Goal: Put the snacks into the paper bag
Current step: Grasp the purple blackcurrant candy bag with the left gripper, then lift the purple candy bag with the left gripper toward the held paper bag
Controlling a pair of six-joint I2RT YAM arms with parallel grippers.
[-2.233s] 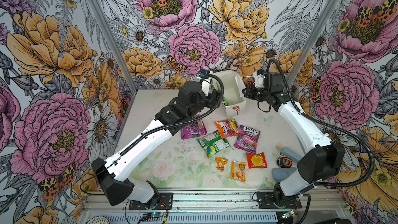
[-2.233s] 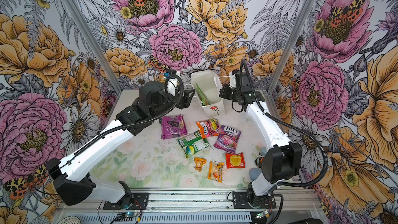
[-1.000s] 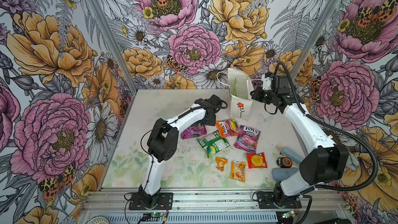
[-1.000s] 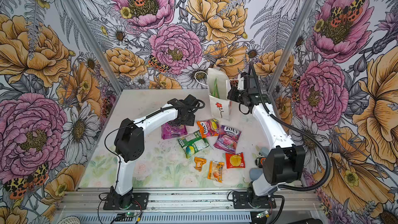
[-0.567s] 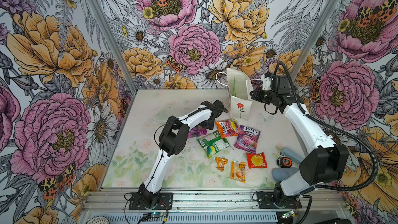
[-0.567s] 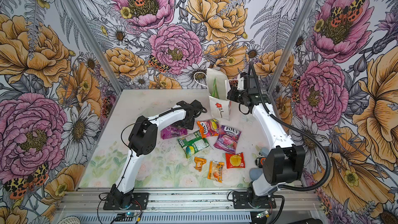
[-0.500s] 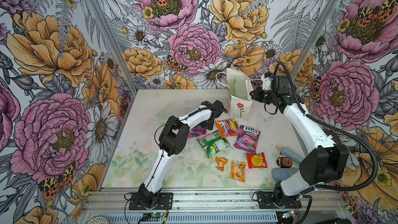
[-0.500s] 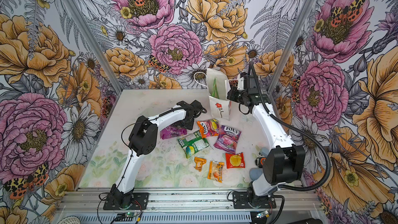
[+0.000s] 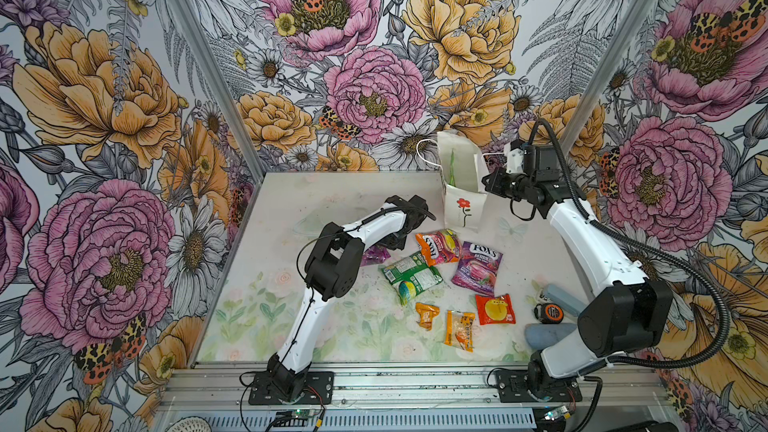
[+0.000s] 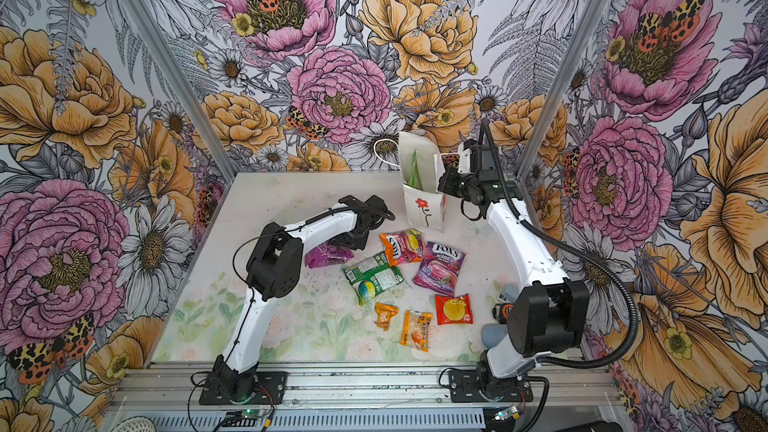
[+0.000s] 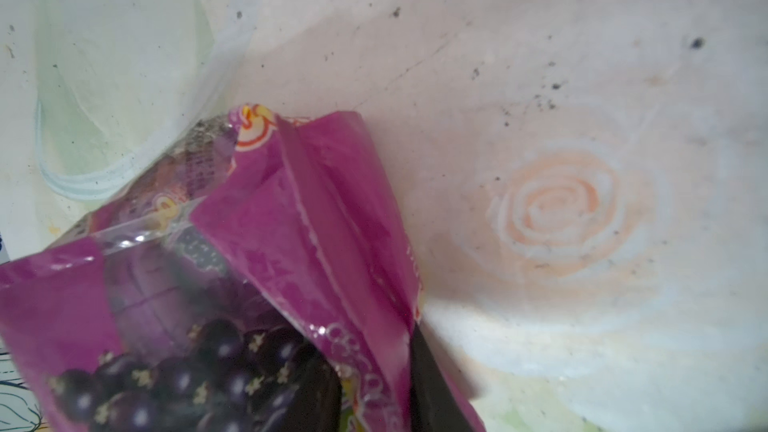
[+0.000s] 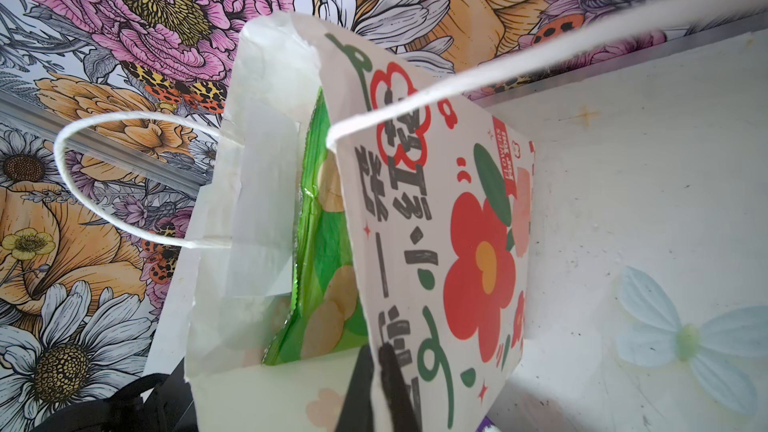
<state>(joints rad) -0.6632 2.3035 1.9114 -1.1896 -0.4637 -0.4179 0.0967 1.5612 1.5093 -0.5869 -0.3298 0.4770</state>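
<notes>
Nearest the front edge of the table (image 9: 266, 326) lie two small orange sachets (image 9: 459, 330) (image 9: 427, 315) and a red sachet (image 9: 495, 309), with a tape measure (image 9: 548, 311) and grey-blue cases (image 9: 563, 297) beside the right arm's base. Behind them sit a green-white packet (image 9: 411, 278), a purple Fox's bag (image 9: 477, 268) and an orange-purple Fox's bag (image 9: 438, 246), close together. Just left of these, the left gripper (image 10: 352, 238) is down on the purple packet (image 10: 326, 253); in the left wrist view its film (image 11: 291, 243) buckles into a ridge against a dark finger (image 11: 432, 371), pinched. Farthest back, the paper bag (image 9: 463, 209) stands upright, a green packet (image 12: 320, 243) inside, and the right gripper (image 12: 376, 384) is clamped narrow on the bag's upper edge.
</notes>
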